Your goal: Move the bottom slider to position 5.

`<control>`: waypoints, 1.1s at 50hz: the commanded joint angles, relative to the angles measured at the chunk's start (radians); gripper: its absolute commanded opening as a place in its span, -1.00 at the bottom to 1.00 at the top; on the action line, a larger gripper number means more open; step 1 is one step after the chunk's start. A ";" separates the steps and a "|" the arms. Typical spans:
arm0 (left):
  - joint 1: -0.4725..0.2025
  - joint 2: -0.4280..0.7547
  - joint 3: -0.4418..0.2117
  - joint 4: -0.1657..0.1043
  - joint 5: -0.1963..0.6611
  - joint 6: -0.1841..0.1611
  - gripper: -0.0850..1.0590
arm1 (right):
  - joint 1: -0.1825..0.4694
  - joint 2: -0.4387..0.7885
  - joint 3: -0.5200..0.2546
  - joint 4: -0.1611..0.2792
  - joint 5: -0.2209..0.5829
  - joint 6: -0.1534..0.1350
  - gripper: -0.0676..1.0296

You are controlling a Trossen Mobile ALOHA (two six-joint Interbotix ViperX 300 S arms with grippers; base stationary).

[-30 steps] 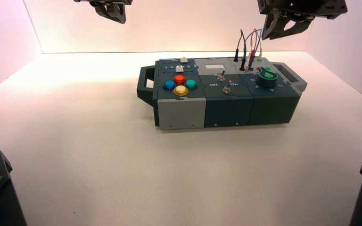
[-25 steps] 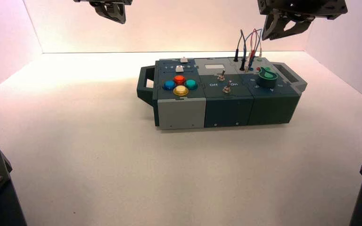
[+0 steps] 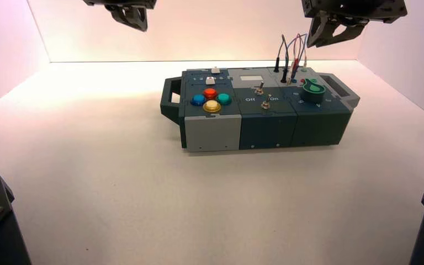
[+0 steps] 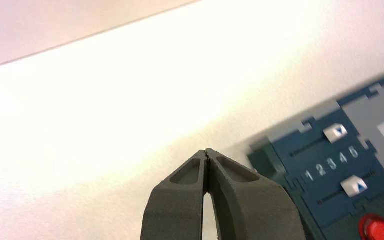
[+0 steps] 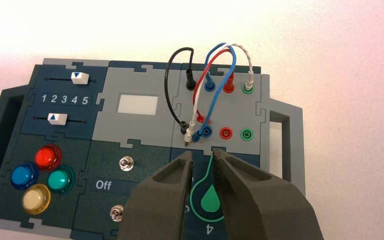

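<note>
A white table (image 3: 116,182) with a smooth, matte top carries everything here. White walls close it in at the back and along both sides. One thing lies directly on it: a dark teal and grey box (image 3: 259,107), set toward the far side and a little right of the middle. The box stands flat on the table, a handle at each end.

White bottom slider (image 5: 57,118) on dark teal box (image 3: 265,124), 4 coloured buttons (image 5: 41,171).
</note>
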 commanded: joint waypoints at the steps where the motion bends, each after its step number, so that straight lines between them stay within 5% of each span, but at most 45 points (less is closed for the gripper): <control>1: -0.034 -0.021 -0.003 -0.005 -0.003 -0.002 -0.91 | 0.006 -0.026 -0.014 -0.003 -0.009 -0.002 -0.43; 22: -0.120 0.017 -0.032 -0.015 0.037 -0.025 -0.91 | -0.012 -0.084 0.002 -0.008 -0.009 -0.002 -0.43; 55: -0.242 0.034 -0.018 -0.018 0.046 -0.112 -0.91 | -0.014 0.015 0.011 -0.021 -0.051 -0.002 -0.43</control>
